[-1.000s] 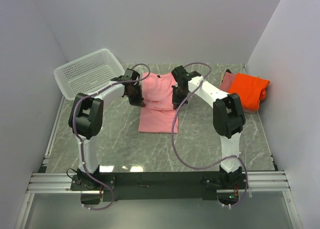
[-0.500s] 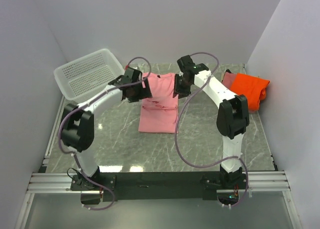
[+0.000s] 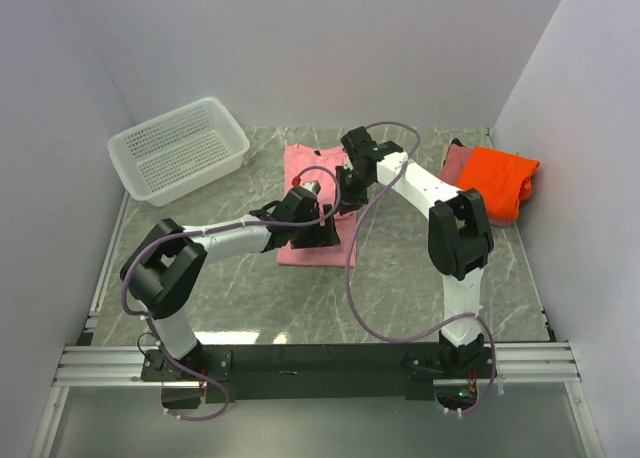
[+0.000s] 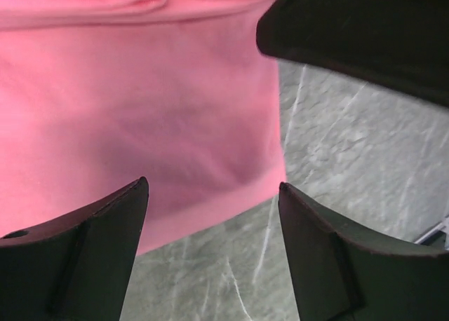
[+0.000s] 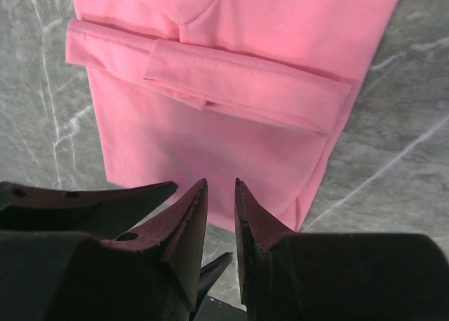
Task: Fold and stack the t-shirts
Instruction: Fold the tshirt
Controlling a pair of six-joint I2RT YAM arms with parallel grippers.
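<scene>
The light pink t-shirt point(image 3: 310, 168) lies mid-table as a long narrow strip, its sleeve folded across it point(image 5: 245, 83). My left gripper point(image 3: 322, 236) hovers over the strip's near end; in the left wrist view the jaws point(image 4: 213, 184) stand wide open and empty above the hem point(image 4: 140, 111). My right gripper point(image 3: 347, 186) hangs at the strip's right edge, its jaws point(image 5: 221, 183) narrowly open with nothing between them. At the far right the bright orange t-shirt point(image 3: 500, 178) rests folded on the dusty rose one point(image 3: 458, 160).
A white perforated basket point(image 3: 180, 148) sits at the far left. The two grippers hang close together; the right one's black body point(image 4: 365, 33) fills the upper right of the left wrist view. Grey marble table point(image 3: 420, 268), with walls on three sides.
Both grippers have let go of the pink shirt and opened. The left one swung from the shirt's far left side to its near end; the right one shifted slightly left.
</scene>
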